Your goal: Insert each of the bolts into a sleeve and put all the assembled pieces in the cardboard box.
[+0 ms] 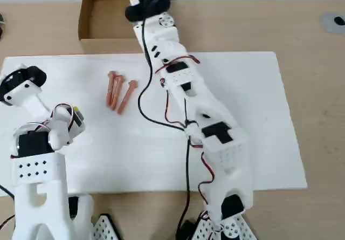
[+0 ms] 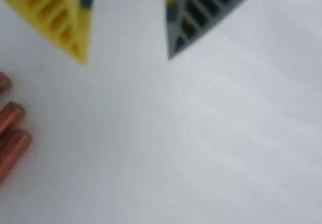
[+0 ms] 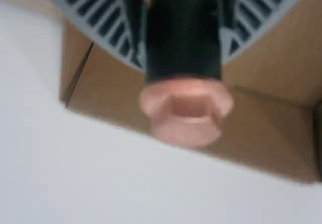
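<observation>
Right end effector [image 3: 183, 30] is clamping sleeve [image 3: 183, 38] with bolt [image 3: 184, 112] by the box [image 1: 108, 20], far table [image 1: 315, 67] edge. Left end effector [image 2: 126, 54] is hanging released near three bolts [image 1: 118, 92].

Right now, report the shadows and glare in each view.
High view: even light, no glare on the white mat, faint shadow under the right arm. Left wrist view: soft grey bands of shade across the mat. Right wrist view: the bolt head catches a pale sheen at the end of the dark sleeve; cardboard box wall shaded.
</observation>
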{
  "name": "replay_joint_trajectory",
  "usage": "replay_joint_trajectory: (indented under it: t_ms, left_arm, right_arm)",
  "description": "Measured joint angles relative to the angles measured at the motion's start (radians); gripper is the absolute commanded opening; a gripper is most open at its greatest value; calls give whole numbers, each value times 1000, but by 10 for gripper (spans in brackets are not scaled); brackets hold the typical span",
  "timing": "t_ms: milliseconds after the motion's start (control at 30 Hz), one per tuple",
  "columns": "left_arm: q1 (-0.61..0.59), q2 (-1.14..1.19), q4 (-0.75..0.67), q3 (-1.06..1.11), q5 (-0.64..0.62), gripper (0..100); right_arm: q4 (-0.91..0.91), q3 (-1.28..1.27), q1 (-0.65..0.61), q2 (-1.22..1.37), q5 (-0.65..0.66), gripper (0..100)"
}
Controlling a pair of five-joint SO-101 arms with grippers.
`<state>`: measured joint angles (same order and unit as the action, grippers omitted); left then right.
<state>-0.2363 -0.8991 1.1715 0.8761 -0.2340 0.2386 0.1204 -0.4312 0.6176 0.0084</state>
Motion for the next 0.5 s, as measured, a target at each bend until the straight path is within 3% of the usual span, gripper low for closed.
replay_joint_trajectory:
  t_ms: [300, 500]
  left_arm:
    - [0, 0, 14, 0, 0, 117]
    - [0, 0, 21, 0, 0, 117]
  right_arm:
    - [-120, 235, 37, 206, 38, 15]
    - [-256, 336, 34, 226, 41, 176]
